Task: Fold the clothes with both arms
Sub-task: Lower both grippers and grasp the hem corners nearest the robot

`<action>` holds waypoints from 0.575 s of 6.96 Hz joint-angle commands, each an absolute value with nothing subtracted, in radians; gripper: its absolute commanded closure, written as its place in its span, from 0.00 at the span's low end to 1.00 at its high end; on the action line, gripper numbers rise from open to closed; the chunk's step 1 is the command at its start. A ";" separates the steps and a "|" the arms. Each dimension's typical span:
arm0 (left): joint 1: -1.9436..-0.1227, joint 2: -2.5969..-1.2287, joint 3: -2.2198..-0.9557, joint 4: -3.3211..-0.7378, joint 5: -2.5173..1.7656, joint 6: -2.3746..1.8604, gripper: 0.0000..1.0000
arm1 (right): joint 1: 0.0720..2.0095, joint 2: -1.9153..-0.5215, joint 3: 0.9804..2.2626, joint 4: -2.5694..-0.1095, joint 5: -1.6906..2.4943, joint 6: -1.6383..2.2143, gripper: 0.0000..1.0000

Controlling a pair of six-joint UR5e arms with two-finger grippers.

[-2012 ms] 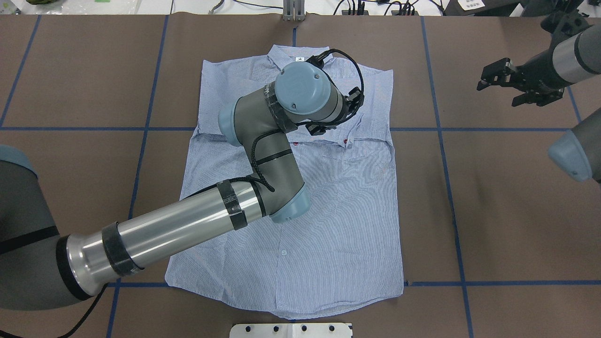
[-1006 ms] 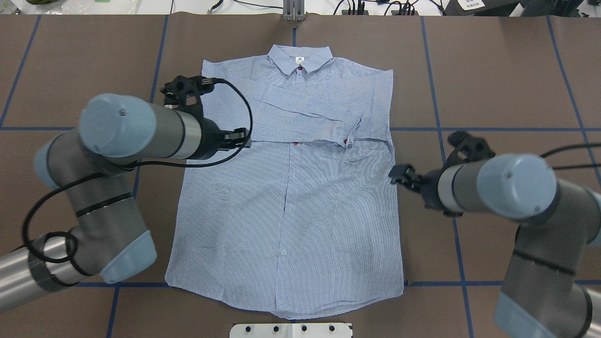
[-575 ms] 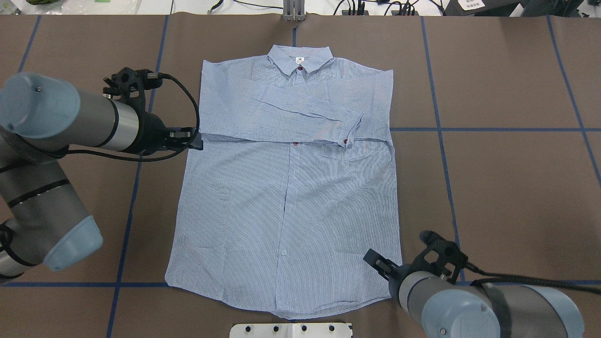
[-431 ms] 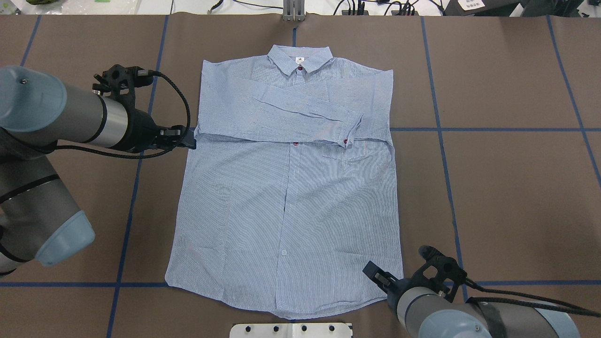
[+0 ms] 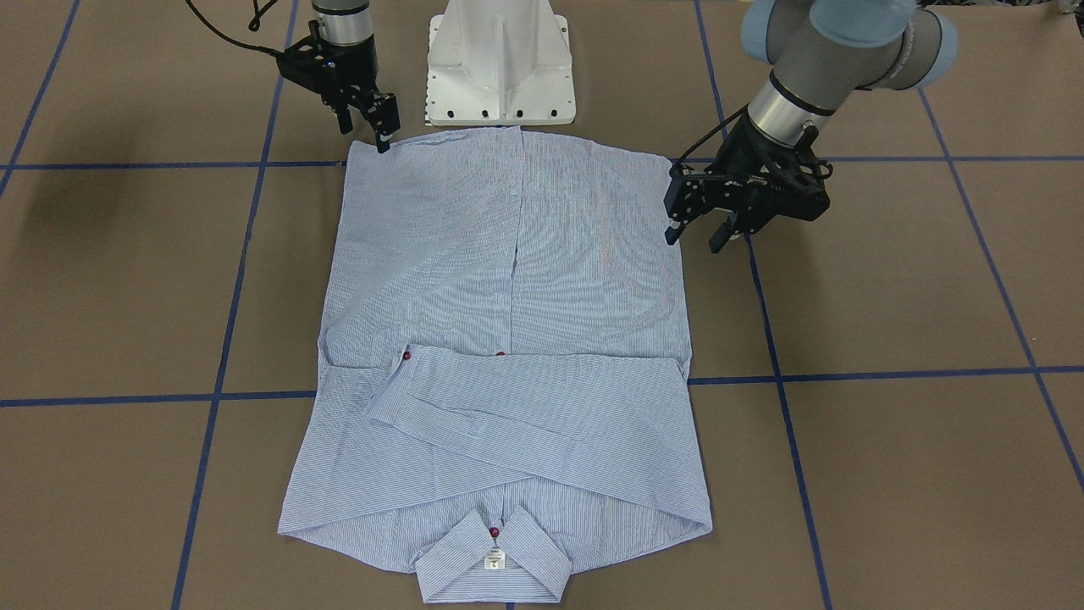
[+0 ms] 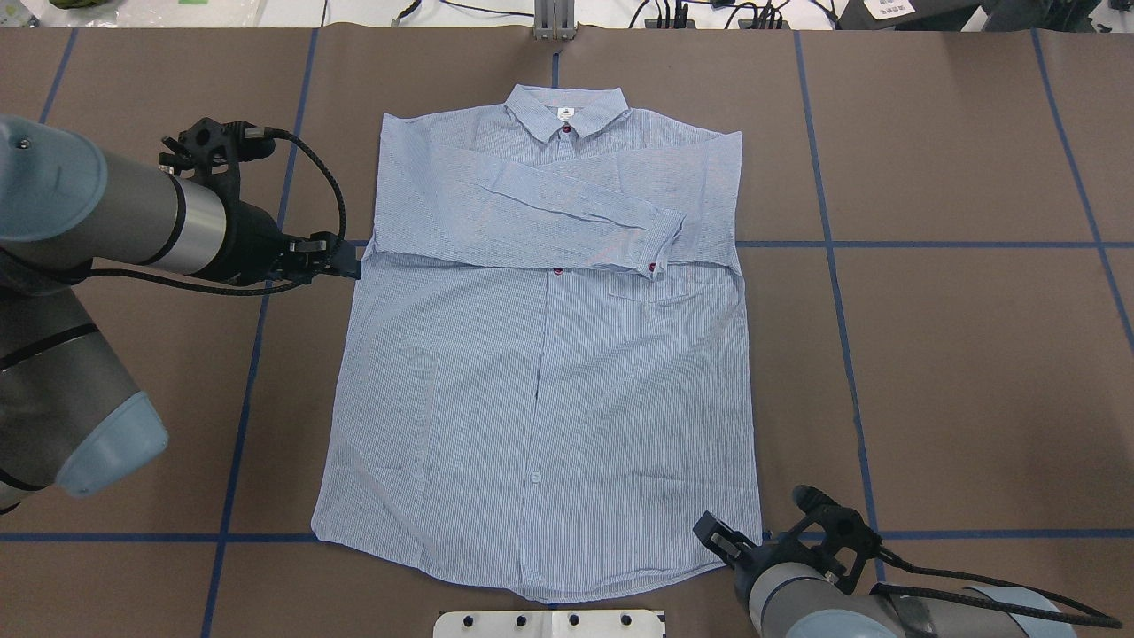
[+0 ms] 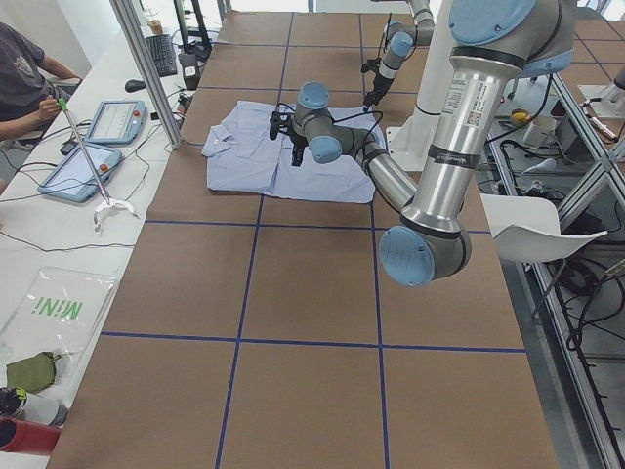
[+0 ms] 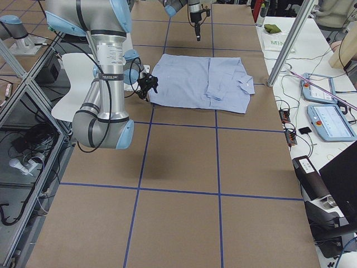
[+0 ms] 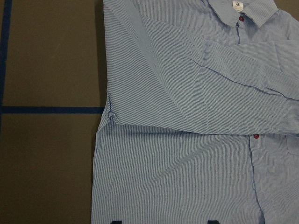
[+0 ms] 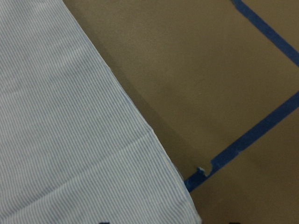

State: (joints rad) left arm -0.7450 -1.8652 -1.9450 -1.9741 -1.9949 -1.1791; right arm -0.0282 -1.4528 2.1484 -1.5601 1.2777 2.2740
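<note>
You've got right gripper at the hem corner of the shirt, left gripper beside its opposite long edge; both spread wide, empty

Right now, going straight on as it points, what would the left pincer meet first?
Likely the shirt, at its side edge below the folded sleeve; the left pincer sits well above the table.
</note>
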 commanded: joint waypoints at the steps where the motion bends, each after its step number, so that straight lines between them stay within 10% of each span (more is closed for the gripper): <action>1: -0.744 -1.865 -1.945 -1.974 -1.994 -1.186 0.30 | -0.031 -1.441 2.128 -1.572 1.279 2.275 0.23; 3: -0.744 -1.867 -1.942 -1.974 -1.994 -1.186 0.30 | -0.028 -1.448 2.125 -1.574 1.278 2.275 0.40; 4: -0.742 -1.867 -1.939 -1.974 -1.993 -1.184 0.30 | -0.026 -1.444 2.129 -1.574 1.278 2.276 0.82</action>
State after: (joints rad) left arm -0.7436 -1.8666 -1.9415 -1.9742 -1.9939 -1.1854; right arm -0.0278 -1.4466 2.1267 -1.5733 1.2783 2.2752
